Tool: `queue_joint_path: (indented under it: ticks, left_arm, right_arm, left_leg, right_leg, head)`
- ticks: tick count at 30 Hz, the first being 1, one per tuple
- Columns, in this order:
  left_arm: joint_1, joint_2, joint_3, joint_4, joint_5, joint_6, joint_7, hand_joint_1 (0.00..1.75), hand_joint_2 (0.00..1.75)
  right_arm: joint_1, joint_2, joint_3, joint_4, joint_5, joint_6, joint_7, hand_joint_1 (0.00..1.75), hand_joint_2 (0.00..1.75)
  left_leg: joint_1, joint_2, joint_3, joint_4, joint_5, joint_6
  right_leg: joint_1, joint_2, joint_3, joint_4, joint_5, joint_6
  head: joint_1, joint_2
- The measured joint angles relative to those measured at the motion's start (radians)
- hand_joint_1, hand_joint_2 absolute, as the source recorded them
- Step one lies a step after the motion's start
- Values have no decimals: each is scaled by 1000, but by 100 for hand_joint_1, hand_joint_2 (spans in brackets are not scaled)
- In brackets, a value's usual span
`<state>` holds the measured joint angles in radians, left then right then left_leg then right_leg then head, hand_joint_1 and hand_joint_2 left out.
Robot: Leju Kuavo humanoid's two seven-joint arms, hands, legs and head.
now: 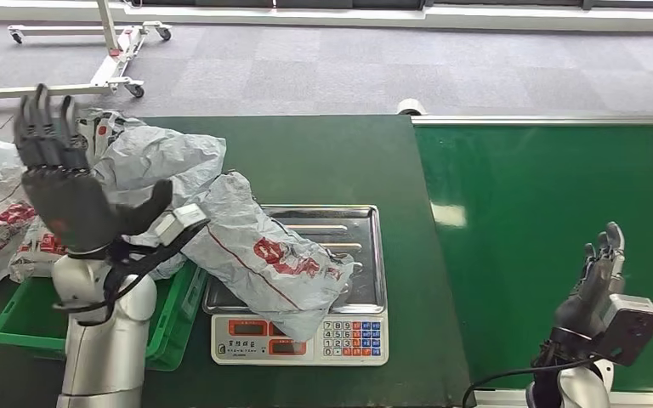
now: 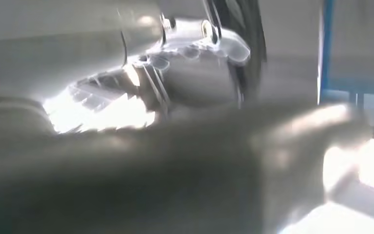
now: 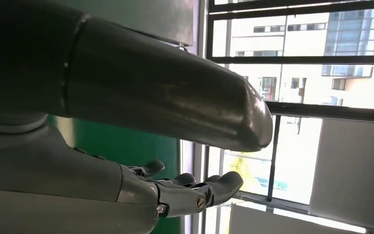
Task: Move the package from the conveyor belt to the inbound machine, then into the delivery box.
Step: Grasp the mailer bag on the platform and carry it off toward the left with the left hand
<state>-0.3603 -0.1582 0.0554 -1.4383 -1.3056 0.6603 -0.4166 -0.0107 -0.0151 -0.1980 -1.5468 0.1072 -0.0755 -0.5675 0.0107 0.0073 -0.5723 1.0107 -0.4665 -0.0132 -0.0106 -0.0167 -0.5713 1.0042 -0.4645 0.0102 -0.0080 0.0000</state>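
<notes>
We found the package (image 1: 264, 259), a grey plastic mailer with red print, lying on the steel tray of the scale (image 1: 366, 255), which we took to be the inbound machine. Its long axis ran on a diagonal, from the far left corner of the tray down toward the keypad at the near edge, with the near end drooping over the display. The far end leaned against other grey bags (image 1: 157, 161) heaped over the green crate (image 1: 17, 327) to the left, which we judged to be the delivery box.

Our left hand (image 1: 64, 183) was raised just left of the package, its back turned toward the camera, fingers spread and upright, thumb reaching out toward the bag. It held nothing, and we could not tell whether the thumb touched the plastic or only passed in front of it. The left wrist view was too blurred to settle that.

Our right hand (image 1: 599, 272) hung well apart from the package, over the green conveyor belt (image 1: 544, 212) on the right, fingers loosely extended and gripping nothing. The right wrist view showed the same relaxed fingers (image 3: 195, 192) with a window beyond.

We judged the first leg done and the second pending. The left hand was plainly the nearer one, and the package lay to its right. The move would call for reaching across to the bag's upper end and drawing it leftward along its own length into the crate.
</notes>
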Motion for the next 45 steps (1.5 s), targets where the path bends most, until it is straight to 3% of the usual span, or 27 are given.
queue_joint_path:
  ticks: [3,7,13,15,17,19,25,35,38,41,45]
  left_arm:
    - [-121,60,-83,291,-67,-51,97,0,0]
    - [-241,116,-165,631,-97,-113,107,0,0]
    - [-303,148,-239,910,-142,-201,130,0,0]
    - [-313,153,-254,956,-150,-230,139,0,87]
    - [-329,158,-266,994,-154,-257,145,87,175]
    - [-343,163,-275,1026,-151,-305,144,175,175]
    - [-367,183,-279,1061,-100,-474,76,175,175]
    - [-363,202,-279,1048,-43,-399,29,175,175]
    - [-348,208,-278,1027,12,-330,-19,175,175]
    - [-291,218,-265,934,188,-230,-137,175,175]
    - [-156,236,-251,645,379,-272,-164,175,175]
  right_arm:
    - [-20,10,0,15,7,13,6,0,0]
    - [-33,14,0,39,4,23,15,0,0]
    - [-34,15,0,73,-9,36,19,0,0]
    - [-34,15,0,80,-11,37,19,0,0]
    - [-34,15,0,87,-13,37,19,0,0]
    - [-34,15,0,94,-15,37,21,0,0]
    - [-33,16,0,116,-17,38,26,0,0]
    - [-23,25,0,130,-17,49,45,0,0]
    - [-16,28,0,130,-15,50,46,0,0]
    - [-7,32,-2,130,-11,53,47,0,0]
    - [7,39,-13,129,-9,59,50,0,0]
  left_leg:
    - [0,1,-1,0,2,-1]
    - [0,6,-1,0,3,-2]
    - [0,5,-4,0,3,-2]
    - [0,5,-5,0,3,-2]
    - [0,4,-5,-1,3,-2]
    - [0,4,-4,-1,3,-2]
    - [-1,6,-3,-3,1,-3]
    - [-1,10,6,-6,4,-9]
    - [0,11,6,-7,5,-9]
    - [0,12,5,-7,5,-10]
    - [-1,10,2,-8,5,-10]
  right_leg:
    - [0,1,-1,0,3,-1]
    - [0,5,-4,1,6,-2]
    - [0,6,-6,1,5,-2]
    - [0,5,-6,1,5,-2]
    - [0,4,-5,1,5,-2]
    - [0,4,-4,1,4,-2]
    - [0,4,2,1,3,-3]
    - [0,9,-1,2,5,-8]
    - [0,10,-3,3,6,-9]
    - [1,10,-5,3,5,-9]
    - [1,9,-7,3,5,-10]
  head:
    - [0,0]
    - [0,0]
    - [0,0]
    - [0,0]
    - [0,0]
    - [0,0]
    - [0,0]
    - [0,0]
    - [0,0]
    - [0,0]
    - [0,0]
